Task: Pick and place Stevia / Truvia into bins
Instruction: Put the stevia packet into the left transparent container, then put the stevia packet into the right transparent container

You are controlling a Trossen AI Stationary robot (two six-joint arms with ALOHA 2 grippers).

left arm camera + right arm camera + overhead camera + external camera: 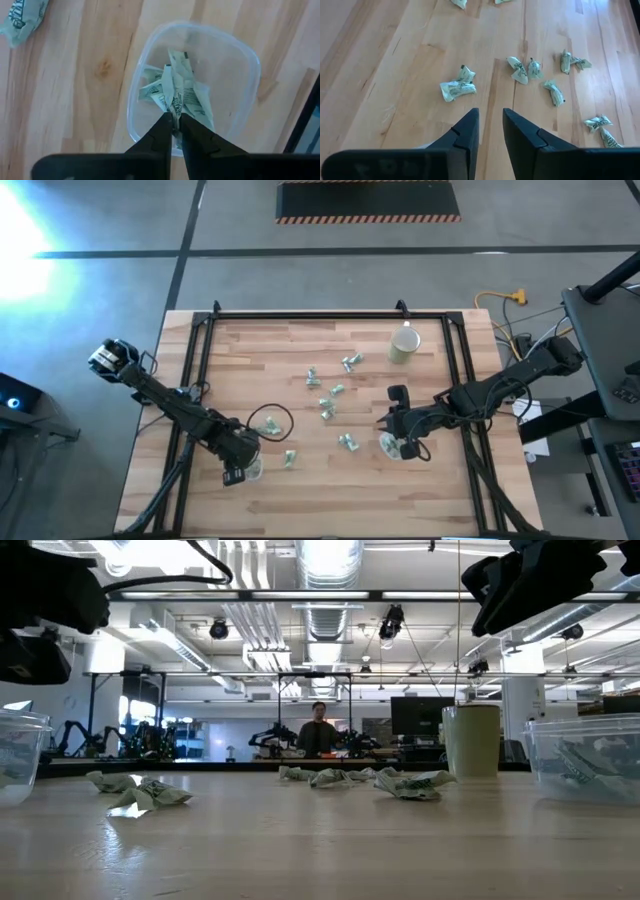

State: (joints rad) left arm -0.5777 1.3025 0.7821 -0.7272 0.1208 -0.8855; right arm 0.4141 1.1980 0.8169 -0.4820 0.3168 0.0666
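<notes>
We are hovering the left gripper (174, 131) over the left bin (150, 60) near the surface's front edge, fingers pinching a sachet (172, 92) that may cling, while the right gripper (490, 135), fingers parted, is holding nothing.

Two dark jointed arms, each gripper with tapered black fingers (195, 137).

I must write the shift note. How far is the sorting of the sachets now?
Partly done: several sachets lie in the left bin. In hand: the left gripper, over that bin, pinches one sachet. The right gripper is open and empty above the table. Left: about a dozen loose sachets on the wood.
</notes>
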